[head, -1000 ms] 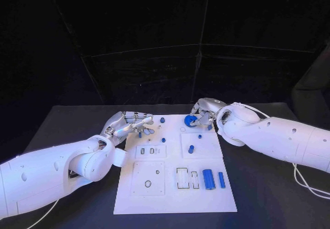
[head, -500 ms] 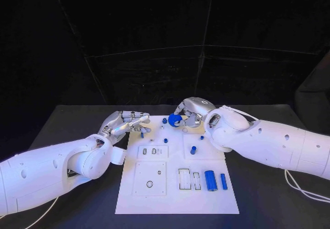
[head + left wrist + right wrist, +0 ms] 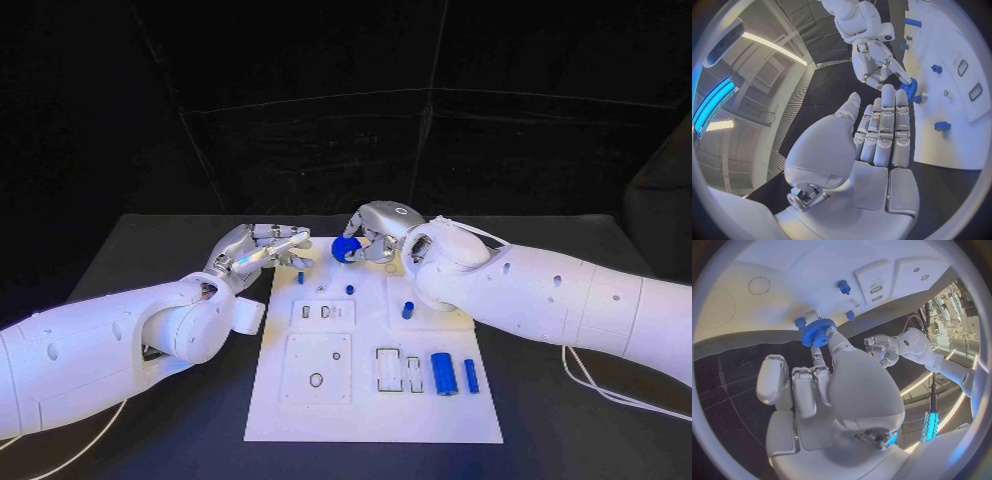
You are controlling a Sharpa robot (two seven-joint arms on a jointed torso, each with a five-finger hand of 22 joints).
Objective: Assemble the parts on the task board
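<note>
The white task board (image 3: 289, 415) lies in the middle of the black table. My right hand (image 3: 378, 228) hovers over the board's far edge and pinches a blue gear (image 3: 346, 250) between thumb and finger; the right wrist view shows the gear (image 3: 817, 332) at the fingertips above the board (image 3: 817, 270). My left hand (image 3: 268, 250) is at the board's far left corner, fingers stretched out and apart, holding nothing. In the left wrist view its straight fingers (image 3: 884, 130) point toward the right hand (image 3: 873, 60) and the gear (image 3: 909, 89).
On the board stand small blue pegs (image 3: 349, 290) (image 3: 300, 278) and a stubby piece (image 3: 407, 310). A thick blue cylinder (image 3: 443, 373) and a thin blue bar (image 3: 470, 375) lie near its right edge, beside rectangular slots (image 3: 385, 371). A round hole (image 3: 315, 380) is at near left.
My right hand has carried the blue gear leftward along the board's far edge, closer to the left hand. The left hand has stayed near the far left corner.
</note>
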